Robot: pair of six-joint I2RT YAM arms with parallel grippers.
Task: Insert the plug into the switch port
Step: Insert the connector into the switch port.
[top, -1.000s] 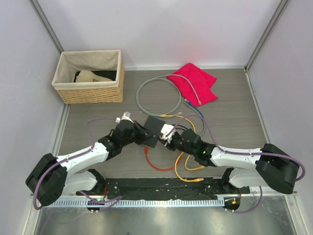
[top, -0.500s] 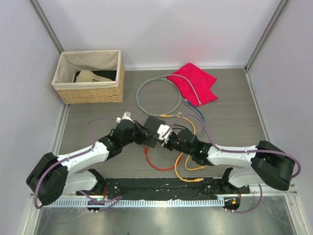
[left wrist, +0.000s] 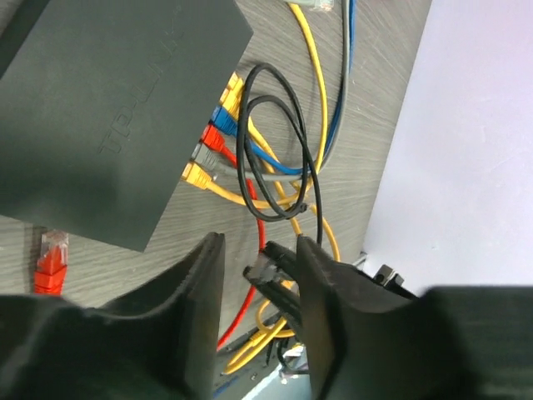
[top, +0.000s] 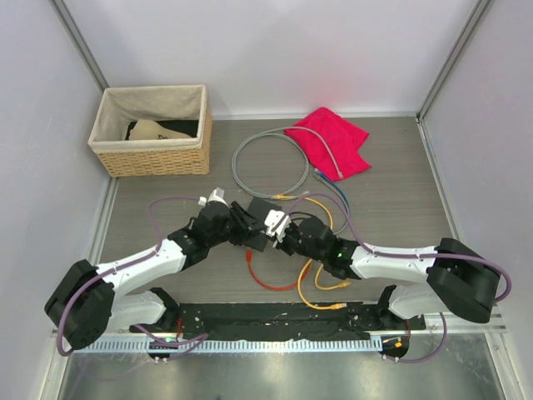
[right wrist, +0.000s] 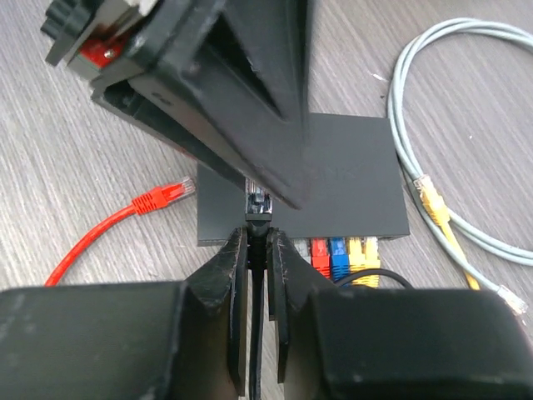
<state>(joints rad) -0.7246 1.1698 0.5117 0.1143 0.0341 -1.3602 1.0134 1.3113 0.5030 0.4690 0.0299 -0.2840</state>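
Note:
The switch is a flat dark grey box lying mid-table, with yellow, blue, red and grey plugs seated along one edge. Both grippers meet just above it. The plug is a black connector on a thin black cable. My right gripper is shut on the boot just behind it, and the plug's tip points at the switch. My left gripper stands open round the same plug, which lies close against one finger. From above, the left gripper and the right gripper nearly touch.
A loose red plug on a red cable lies just in front of the switch. A grey cable coil and a red cloth lie behind. A wicker basket stands at the back left. Yellow cable loops lie near the right arm.
My left jaws have parted off the black plug. My right gripper's jaws have closed on the plug's boot.

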